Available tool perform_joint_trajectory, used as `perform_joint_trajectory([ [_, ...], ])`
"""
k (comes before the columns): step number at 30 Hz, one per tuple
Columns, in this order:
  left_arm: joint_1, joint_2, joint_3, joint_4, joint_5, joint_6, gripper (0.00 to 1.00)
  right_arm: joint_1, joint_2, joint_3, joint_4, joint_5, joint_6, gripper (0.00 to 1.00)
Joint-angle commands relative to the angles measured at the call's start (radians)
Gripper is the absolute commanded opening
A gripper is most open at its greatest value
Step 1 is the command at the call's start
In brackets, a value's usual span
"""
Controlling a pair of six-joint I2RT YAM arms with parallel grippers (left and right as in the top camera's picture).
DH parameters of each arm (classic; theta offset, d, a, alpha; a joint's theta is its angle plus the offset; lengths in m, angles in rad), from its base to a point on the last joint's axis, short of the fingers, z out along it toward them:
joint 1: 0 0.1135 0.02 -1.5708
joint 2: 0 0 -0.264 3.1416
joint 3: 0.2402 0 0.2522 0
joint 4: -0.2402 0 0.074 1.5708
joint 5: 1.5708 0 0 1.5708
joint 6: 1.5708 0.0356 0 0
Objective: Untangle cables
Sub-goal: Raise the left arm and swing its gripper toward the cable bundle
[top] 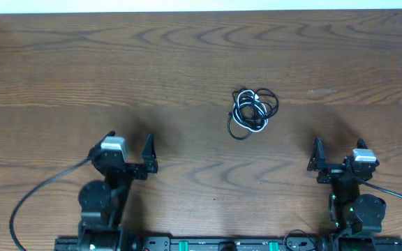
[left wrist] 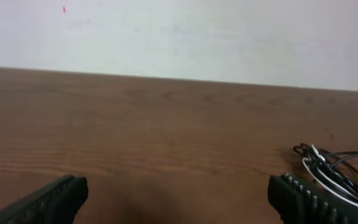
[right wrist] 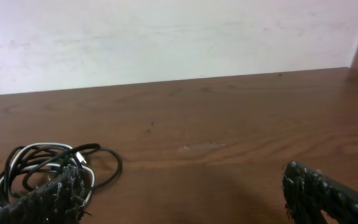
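Two grippers: your left gripper (top: pixel 130 144) and right gripper (top: pixel 338 150) are both released, jaws spread wide with nothing between them. Each sits close to the near edge of the desk (top: pixel 117 70).
Cables (top: pixel 253 110): one small knot of black cords wound with a white one. It lies right of the desk's middle, about halfway between the far and near edges, nearer your right gripper and well apart from both.
Step in hand: the approach, as I judge it. The bundle looks untouched and no cord is separated yet.
Next move: you probably need one gripper to pinch an outer black loop while the other takes the white cord. The cords lie thin and flat, so your fingertips must come right down to the wood.
Surface: brown wood grain, smooth and matte.
Room: a plain pale wall (left wrist: pixel 197 37) stands behind the far edge.
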Motion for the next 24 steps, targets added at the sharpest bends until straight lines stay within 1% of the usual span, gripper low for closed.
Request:
perform_joint_trajectory([
  [1, -0.002, 0.14, 0.133, -0.048, 0.014, -0.017, 0.98, 0.006, -0.001, -0.004, 0.0, 0.012, 0.013, 0.99],
  [7, -0.002, 0.34, 0.324, -0.202, 0.022, -0.017, 0.98, 0.006, -0.001, -0.004, 0.0, 0.012, 0.013, 0.99],
  [10, -0.002, 0.39, 0.372, -0.22, 0.051, -0.017, 0.98, 0.006, -0.001, -0.004, 0.0, 0.012, 0.013, 0.99],
  [13, -0.002, 0.402, 0.381, -0.214, 0.103, -0.016, 0.98, 0.006, -0.001, -0.004, 0.0, 0.012, 0.013, 0.99],
  [22, -0.002, 0.41, 0.379, -0.225, 0.111, -0.018, 0.98, 0.006, -0.001, -0.004, 0.0, 0.012, 0.013, 0.99],
  [24, -0.002, 0.41, 0.379, -0.225, 0.161, -0.017, 0.98, 0.006, -0.001, -0.004, 0.0, 0.012, 0.013, 0.99],
])
